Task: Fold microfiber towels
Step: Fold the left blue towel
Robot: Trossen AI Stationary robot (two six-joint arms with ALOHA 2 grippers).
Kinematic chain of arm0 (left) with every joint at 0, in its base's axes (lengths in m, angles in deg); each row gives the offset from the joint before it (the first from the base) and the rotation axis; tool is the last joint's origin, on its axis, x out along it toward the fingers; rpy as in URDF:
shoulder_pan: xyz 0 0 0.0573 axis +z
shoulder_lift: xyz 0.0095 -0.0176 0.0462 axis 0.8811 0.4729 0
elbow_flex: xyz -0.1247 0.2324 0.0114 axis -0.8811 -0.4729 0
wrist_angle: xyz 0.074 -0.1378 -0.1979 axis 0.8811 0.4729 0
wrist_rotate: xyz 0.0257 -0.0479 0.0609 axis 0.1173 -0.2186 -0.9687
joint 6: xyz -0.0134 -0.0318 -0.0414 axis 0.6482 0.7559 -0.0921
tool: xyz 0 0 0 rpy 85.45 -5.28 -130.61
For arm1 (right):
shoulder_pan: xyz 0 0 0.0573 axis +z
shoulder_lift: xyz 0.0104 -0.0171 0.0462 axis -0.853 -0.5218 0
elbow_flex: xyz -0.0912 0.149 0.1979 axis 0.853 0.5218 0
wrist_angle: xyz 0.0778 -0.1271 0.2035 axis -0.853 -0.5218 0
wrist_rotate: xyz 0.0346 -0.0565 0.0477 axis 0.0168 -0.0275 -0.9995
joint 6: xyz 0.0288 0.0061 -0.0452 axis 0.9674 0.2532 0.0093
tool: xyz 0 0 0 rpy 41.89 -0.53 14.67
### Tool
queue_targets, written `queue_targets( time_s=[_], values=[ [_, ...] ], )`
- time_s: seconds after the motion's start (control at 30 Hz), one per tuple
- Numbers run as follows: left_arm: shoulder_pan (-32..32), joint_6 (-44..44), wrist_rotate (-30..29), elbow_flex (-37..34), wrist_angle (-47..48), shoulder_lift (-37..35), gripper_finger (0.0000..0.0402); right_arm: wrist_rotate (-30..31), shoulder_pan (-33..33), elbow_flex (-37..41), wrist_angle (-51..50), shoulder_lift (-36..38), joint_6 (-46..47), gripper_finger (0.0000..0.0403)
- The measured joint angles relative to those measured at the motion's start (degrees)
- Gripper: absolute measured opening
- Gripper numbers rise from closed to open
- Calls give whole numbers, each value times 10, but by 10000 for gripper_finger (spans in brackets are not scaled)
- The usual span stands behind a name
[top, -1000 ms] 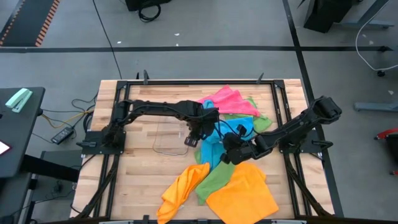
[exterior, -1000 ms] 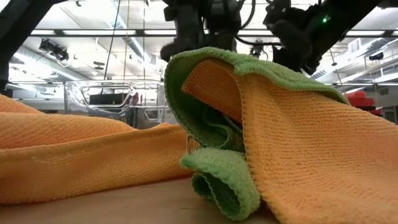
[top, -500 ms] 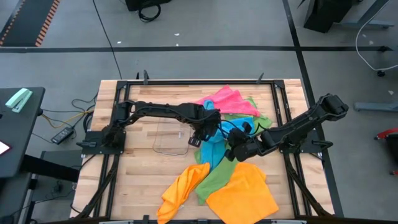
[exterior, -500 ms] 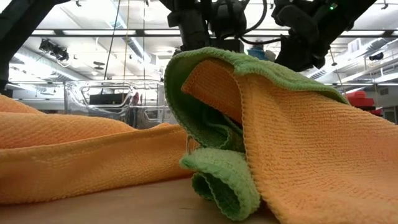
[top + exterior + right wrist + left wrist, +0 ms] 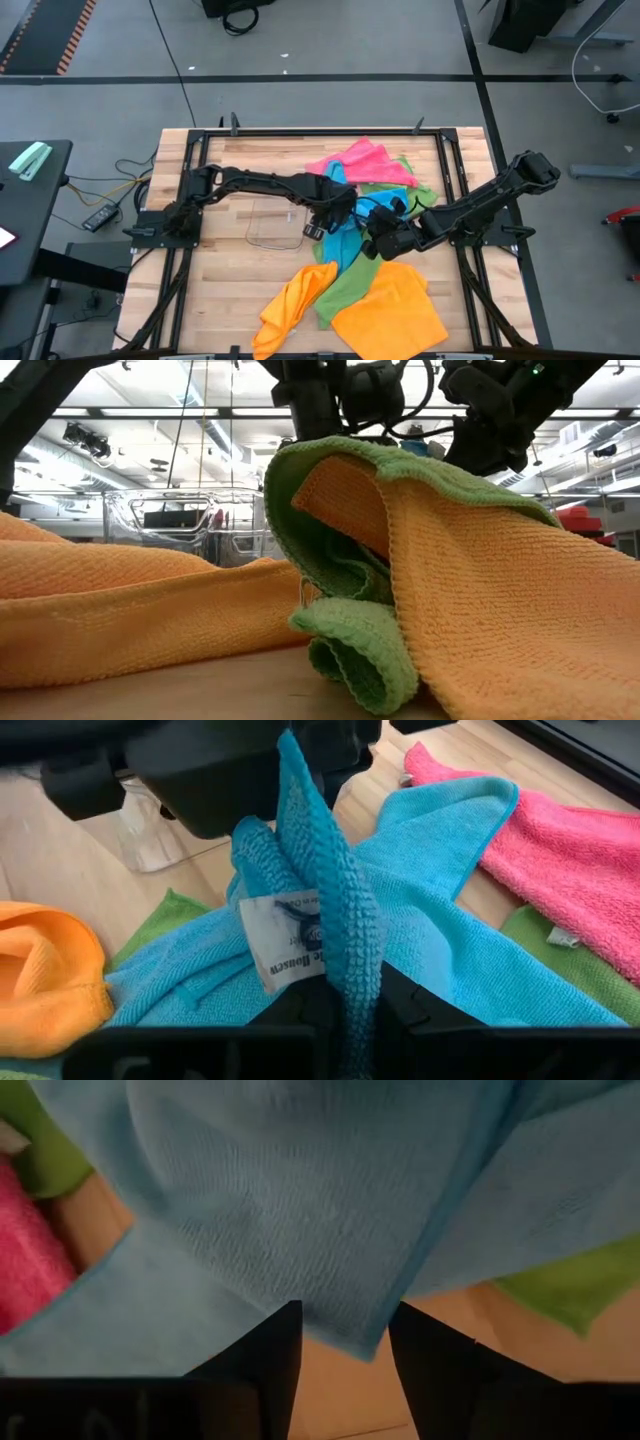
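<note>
High view: at frame centre we see the blue towel (image 5: 343,240) on the surface (image 5: 230,270) | right gripper (image 5: 345,1005) clenched on its bunched edge | left gripper (image 5: 345,1345) parted over it.

- I see a light wooden plank surface (image 5: 225,270) enclosed by a black metal frame (image 5: 300,132).
- A small clear plastic tray (image 5: 272,222) lies directly on the surface, left of centre.
- A pink towel (image 5: 368,163) lies at the far side, right of centre, overlapping a green towel (image 5: 415,192) beside it.
- A sky blue towel (image 5: 340,235) spreads over the middle of the surface; part of it is lifted off the wood.
- A second green towel (image 5: 347,288) lies nearer the front, between two orange ones.
- One orange towel (image 5: 292,305) is bunched at front centre; the other orange towel (image 5: 392,308) lies flatter at front right, reaching the surface's near edge.
</note>
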Motion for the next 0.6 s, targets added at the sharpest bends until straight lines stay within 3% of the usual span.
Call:
queue_targets(
  time_s=[0.27,0.6],
  values=[
    [2,-5,-3,0,0,0,148,0,0,0,1,0,0,37],
    [1,-15,-3,0,-3,0,60,0,0,0,1,0,3,37]
  ],
)
